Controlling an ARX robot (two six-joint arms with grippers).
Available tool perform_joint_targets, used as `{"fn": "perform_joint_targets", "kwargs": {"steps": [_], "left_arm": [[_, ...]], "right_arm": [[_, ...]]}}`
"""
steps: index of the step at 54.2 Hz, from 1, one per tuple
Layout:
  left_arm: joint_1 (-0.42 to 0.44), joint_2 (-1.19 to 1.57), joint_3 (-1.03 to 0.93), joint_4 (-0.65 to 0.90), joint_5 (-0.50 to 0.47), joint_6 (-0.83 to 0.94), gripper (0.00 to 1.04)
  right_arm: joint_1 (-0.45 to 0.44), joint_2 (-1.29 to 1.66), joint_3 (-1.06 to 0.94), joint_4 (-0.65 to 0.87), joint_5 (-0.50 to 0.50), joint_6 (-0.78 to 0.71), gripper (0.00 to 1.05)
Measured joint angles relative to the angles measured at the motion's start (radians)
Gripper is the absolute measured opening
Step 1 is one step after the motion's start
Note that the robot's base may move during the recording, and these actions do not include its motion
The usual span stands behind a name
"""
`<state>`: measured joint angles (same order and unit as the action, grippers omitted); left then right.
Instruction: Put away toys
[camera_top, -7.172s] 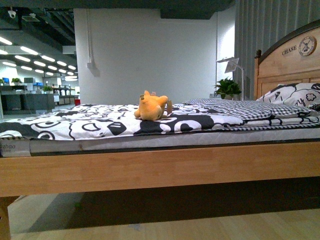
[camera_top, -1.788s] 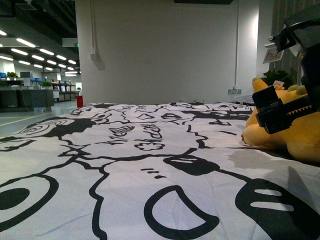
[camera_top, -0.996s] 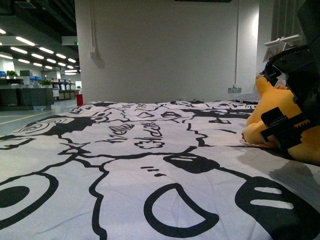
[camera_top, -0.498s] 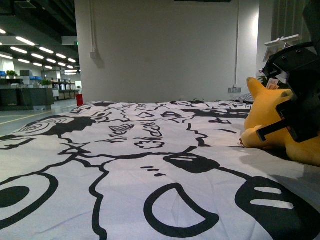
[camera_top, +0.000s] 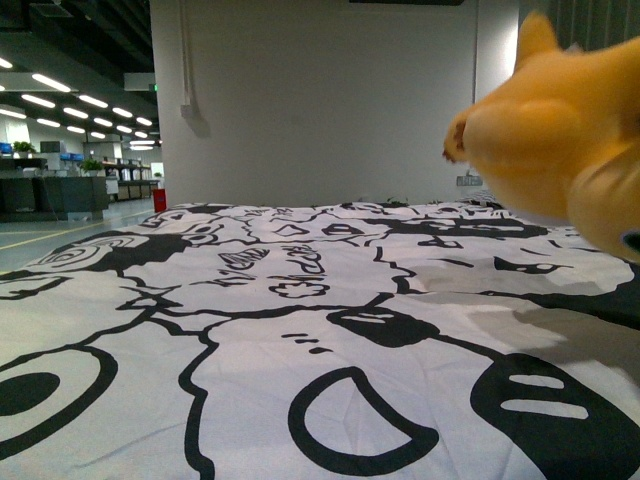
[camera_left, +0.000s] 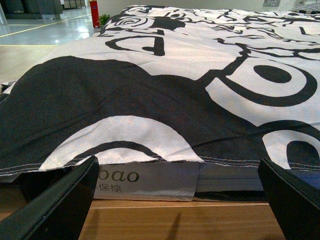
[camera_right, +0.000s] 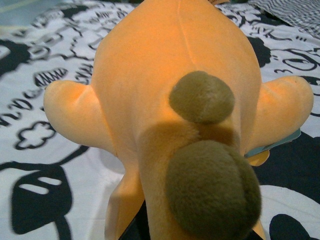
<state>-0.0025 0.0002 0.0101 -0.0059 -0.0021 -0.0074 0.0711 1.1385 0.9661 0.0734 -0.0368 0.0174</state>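
The plush toy (camera_top: 550, 130) hangs clear of the bed cover (camera_top: 250, 330), pressed right up against the right gripper. It fills much of that wrist's view, so the fingers themselves are mostly hidden behind it. With the toy off the bed and the other arm empty, I judge the right gripper to be clamped on it, though how deep the hold goes cannot be told. That is the main risk: a soft, rounded body held only by a fold of fabric could slide out during a quick swing and drop back onto the cover below the gripper. The toy also blocks much of the front camera's right side and about half of the right wrist's view, and no box or bin shows anywhere, so the drop-off spot would be approached half blind. The left gripper (camera_left: 177, 162) is spread wide and holds nothing. It sits low, facing the mattress edge with the wooden bed frame (camera_left: 175, 220) just beneath it, so a move forward could knock it against either. Between its fingers, just ahead, a pale mattress label (camera_left: 145, 177) reads "bao" — the start is cut off — with "保棕" beneath. A pale blue tag (camera_right: 282, 144) peeks out beside one limb of the toy, and nothing on it is legible.
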Motion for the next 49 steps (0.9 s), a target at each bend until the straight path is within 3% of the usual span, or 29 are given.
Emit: {"fn": "perform_joint_targets", "kwargs": {"steps": [18,41,44,49], "left_arm": [[0.000,0.000,0.000,0.000,0.000,0.000,0.98],[0.000,0.000,0.000,0.000,0.000,0.000,0.98],[0.000,0.000,0.000,0.000,0.000,0.000,0.98],[0.000,0.000,0.000,0.000,0.000,0.000,0.98]], "right_arm": [[-0.029,-0.334,-0.172,-0.070,-0.214,0.155,0.07],[0.006,-0.530,-0.232,-0.136,-0.230,0.238,0.07],[0.011,-0.529,-0.235,-0.140,-0.212,0.233,0.07],[0.068,-0.557,-0.266,-0.173,0.016,0.135,0.07]]}}
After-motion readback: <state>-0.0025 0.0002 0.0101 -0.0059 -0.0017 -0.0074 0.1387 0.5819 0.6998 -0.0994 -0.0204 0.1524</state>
